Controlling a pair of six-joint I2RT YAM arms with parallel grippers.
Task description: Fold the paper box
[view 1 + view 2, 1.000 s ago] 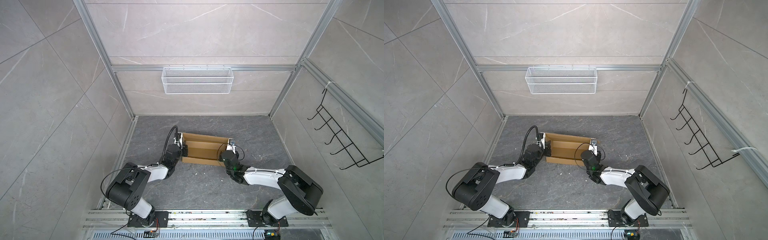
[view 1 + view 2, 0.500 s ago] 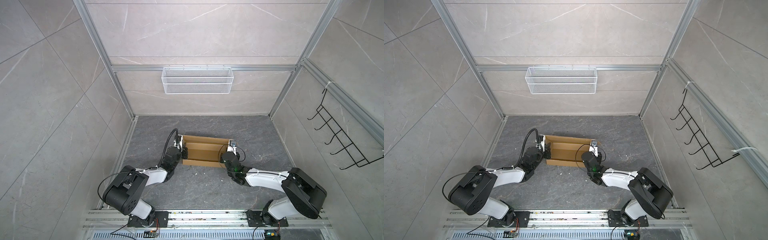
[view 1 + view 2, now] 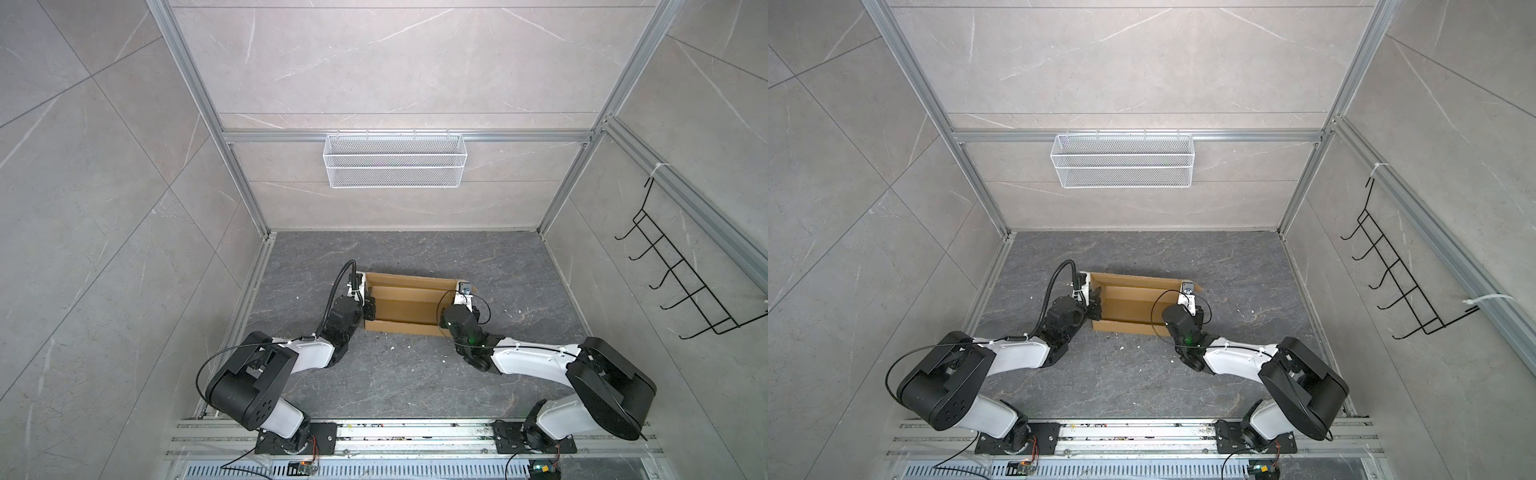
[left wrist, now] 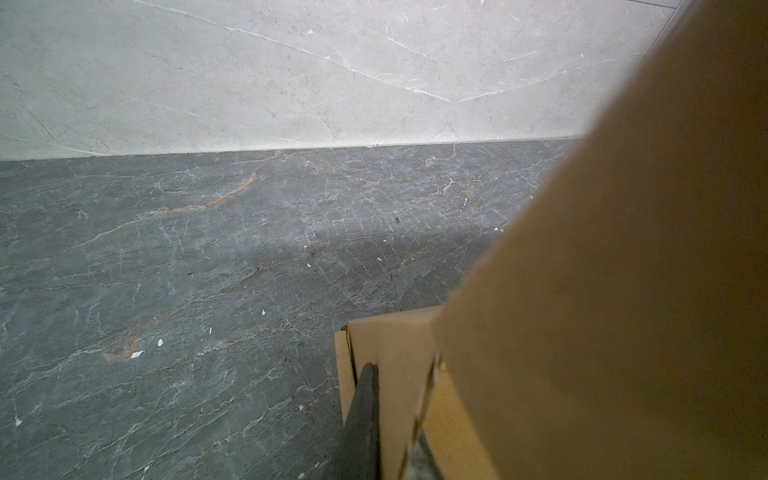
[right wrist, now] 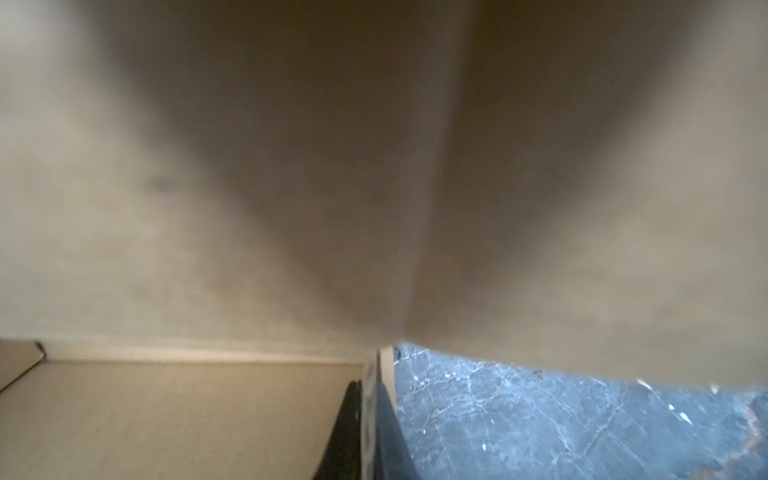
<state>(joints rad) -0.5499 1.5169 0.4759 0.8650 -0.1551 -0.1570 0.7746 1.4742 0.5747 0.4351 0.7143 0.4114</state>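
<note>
The paper box (image 3: 405,309) (image 3: 1129,305) is brown cardboard lying on the dark floor, with its long walls raised and its inside open upward. My left gripper (image 3: 369,309) (image 3: 1094,305) is at its left end. In the left wrist view that gripper (image 4: 395,415) is shut on the upright end wall (image 4: 399,357), with one dark finger (image 4: 365,415) on the outside. My right gripper (image 3: 451,305) (image 3: 1183,305) is at the right end. In the right wrist view that gripper (image 5: 369,428) pinches the thin end wall (image 5: 384,365), and a blurred flap (image 5: 374,166) fills most of the picture.
A white wire basket (image 3: 395,166) hangs on the back wall and a black hook rack (image 3: 685,291) on the right wall. Small white crumbs (image 3: 390,359) dot the grey floor in front of the box. An aluminium rail (image 3: 415,436) carrying both arm bases runs along the near edge.
The box and both grippers have shifted very slightly toward the near edge. Both grips on the end walls look the same.
</note>
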